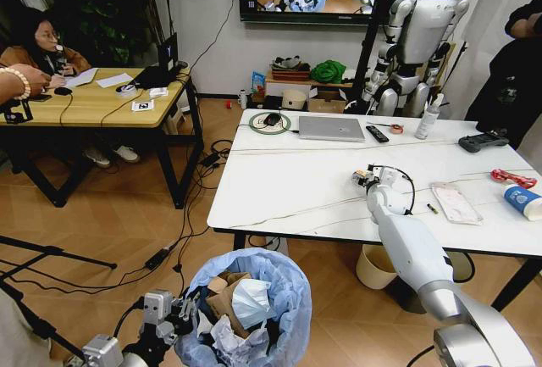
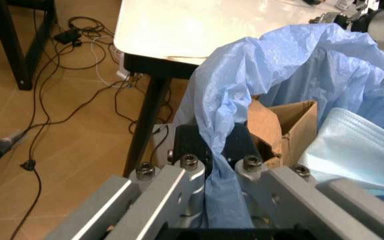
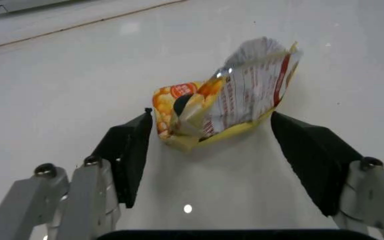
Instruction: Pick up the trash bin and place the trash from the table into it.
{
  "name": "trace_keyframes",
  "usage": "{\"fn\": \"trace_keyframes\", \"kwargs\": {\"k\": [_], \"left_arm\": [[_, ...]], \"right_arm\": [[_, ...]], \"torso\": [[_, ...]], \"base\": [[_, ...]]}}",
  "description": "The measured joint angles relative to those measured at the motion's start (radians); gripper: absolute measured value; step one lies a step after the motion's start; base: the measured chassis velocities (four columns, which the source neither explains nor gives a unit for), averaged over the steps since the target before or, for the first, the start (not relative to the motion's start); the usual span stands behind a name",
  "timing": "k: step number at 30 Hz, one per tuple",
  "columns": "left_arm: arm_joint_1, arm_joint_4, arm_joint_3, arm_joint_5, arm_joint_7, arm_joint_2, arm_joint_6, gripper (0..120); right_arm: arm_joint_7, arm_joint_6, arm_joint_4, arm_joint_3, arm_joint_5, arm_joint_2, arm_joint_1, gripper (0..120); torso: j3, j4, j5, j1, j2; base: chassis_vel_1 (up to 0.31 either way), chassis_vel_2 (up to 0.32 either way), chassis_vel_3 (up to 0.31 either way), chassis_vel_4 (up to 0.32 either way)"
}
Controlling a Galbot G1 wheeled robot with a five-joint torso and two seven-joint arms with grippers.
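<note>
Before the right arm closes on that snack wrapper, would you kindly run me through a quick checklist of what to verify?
1. Snack wrapper sits between the right gripper's open fingers: ok.
2. Fingers clear of the wrapper, not yet touching: ok.
3. Wrapper rests on the table with nothing else beside it: ok.
4. Left gripper shut on the trash bin's blue liner: ok.
5. Bin has room left above the cardboard and face mask: cannot tell.
6. Bin held below the table edge, near the left arm: ok.
</note>
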Motion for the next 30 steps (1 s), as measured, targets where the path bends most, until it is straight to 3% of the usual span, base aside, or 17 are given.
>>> {"fn": "trace_keyframes", "kwargs": {"k": [3, 6, 10, 18, 30], "left_arm": [[0.0, 0.0, -0.002, 0.0, 0.0, 0.0, 0.0, 0], [0.001, 0.0, -0.003, 0.0, 0.0, -0.001, 0.0, 0], [0.002, -0.002, -0.005, 0.0, 0.0, 0.0, 0.0, 0], [0.002, -0.002, -0.005, 0.0, 0.0, -0.001, 0.0, 0], [0.002, -0.002, -0.004, 0.001, 0.0, -0.002, -0.001, 0]], "right_arm": [[-0.01, 0.006, -0.007, -0.003, 0.0, 0.002, 0.004, 52], [-0.015, 0.01, -0.011, -0.004, 0.0, 0.002, 0.006, 46], [-0.028, 0.018, -0.019, -0.006, -0.001, 0.002, 0.01, 26], [-0.039, 0.026, -0.023, -0.006, -0.001, -0.001, 0.01, 1], [-0.047, 0.031, -0.026, -0.005, 0.0, -0.005, 0.008, 0]], "torso": [[0.0, 0.0001, 0.0, 0.0, 0.0], [0.0, 0.0001, -0.0001, 0.0, 0.0], [0.0, 0.0001, -0.0001, 0.0, 0.0], [0.0, 0.0001, -0.0001, 0.0, 0.0], [0.0, 0.0, 0.0, 0.0, 0.0]], "base": [[0.0, 0.0, 0.0, 0.0], [0.0, 0.0, 0.0, 0.0], [0.0, 0.0, 0.0, 0.0], [0.0, 0.0, 0.0, 0.0], [0.0, 0.0, 0.0, 0.0]]}}
